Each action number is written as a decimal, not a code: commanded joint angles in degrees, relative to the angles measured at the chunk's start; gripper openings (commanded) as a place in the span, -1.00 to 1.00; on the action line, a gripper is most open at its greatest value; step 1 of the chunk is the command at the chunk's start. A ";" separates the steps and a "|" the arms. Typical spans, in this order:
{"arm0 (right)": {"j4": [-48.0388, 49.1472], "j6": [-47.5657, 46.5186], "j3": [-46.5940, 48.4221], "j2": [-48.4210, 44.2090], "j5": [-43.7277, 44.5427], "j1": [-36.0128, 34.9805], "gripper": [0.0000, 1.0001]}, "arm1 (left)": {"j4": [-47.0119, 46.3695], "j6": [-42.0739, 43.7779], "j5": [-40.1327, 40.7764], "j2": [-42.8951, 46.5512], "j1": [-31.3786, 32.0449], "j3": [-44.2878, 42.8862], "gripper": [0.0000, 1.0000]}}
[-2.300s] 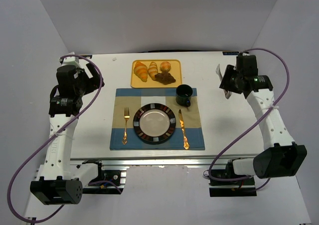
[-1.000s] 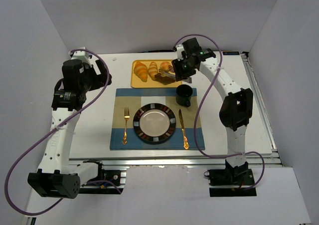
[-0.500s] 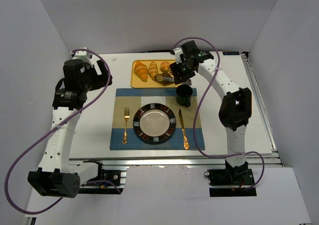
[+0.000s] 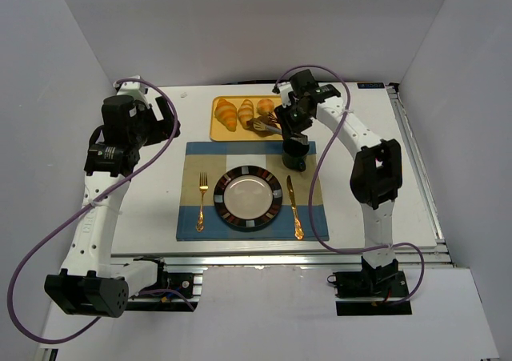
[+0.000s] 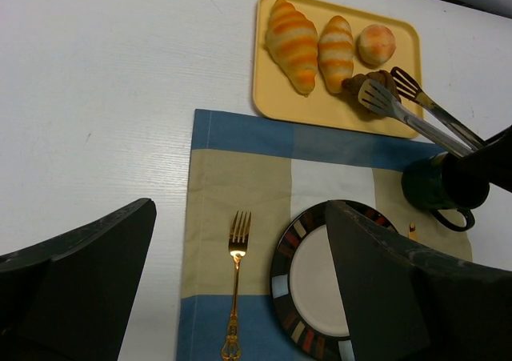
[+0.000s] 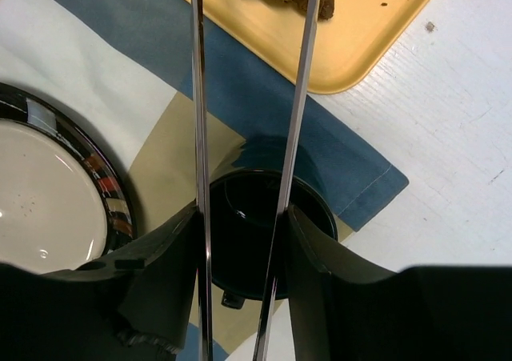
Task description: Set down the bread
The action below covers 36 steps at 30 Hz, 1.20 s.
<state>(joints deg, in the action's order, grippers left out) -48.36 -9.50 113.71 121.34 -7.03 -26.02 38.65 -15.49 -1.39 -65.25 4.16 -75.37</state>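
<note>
Two arms are working over a white desk (image 4: 144, 209). The right tool (image 6: 240, 217) is squeezing a pair of shiny metal tongs (image 5: 416, 117), with one thin bar lying against each finger. The tongs are reaching out over a dark mug (image 5: 444, 186) toward a yellow tray (image 5: 316, 105) at the far side of the desk. Their two flat ends with slots are sitting one on each side of the bread (image 5: 370, 83), close against it. The bread is dark brown and lumpy, and it is lying on the tray at the corner closest to the mug. I cannot tell if the ends are pinching it hard. Two stripy orange croissants (image 5: 292, 34) and a small round bun (image 5: 376, 44) are lying on the tray too, just beside the bread. The left tool (image 5: 240, 217) is hanging above the left side of the desk with its fingers spread wide, holding nothing. A blue and tan mat (image 5: 224, 185) is lying just beside the tray, on the near side. A round plate (image 5: 316, 277) with a stripy rim is sitting in the middle of the mat, with a gold fork (image 5: 234, 289) on its left and a gold knife (image 4: 294, 205) on its right. The mug is standing on the mat's far right corner.
</note>
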 commanded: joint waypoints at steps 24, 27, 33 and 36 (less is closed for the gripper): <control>-3.31 14.23 -12.80 -27.37 9.39 -15.35 -0.36 | 2.39 0.19 0.60 7.07 0.58 0.32 0.96; -5.86 18.62 -18.24 -31.15 9.84 -20.02 -0.36 | 2.83 0.28 2.97 8.30 0.58 0.58 0.96; -3.68 26.71 -28.71 -35.73 8.70 -26.35 -0.37 | 3.80 0.46 2.36 10.06 0.58 1.37 0.96; -1.83 29.62 -33.28 -36.52 8.43 -28.82 -0.37 | 4.06 0.37 1.74 10.32 0.58 1.63 0.96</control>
<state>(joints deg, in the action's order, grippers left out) -52.90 14.96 82.50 87.18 1.67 -53.21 42.09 -15.07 0.67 -56.10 4.47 -74.32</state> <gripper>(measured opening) 0.462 0.983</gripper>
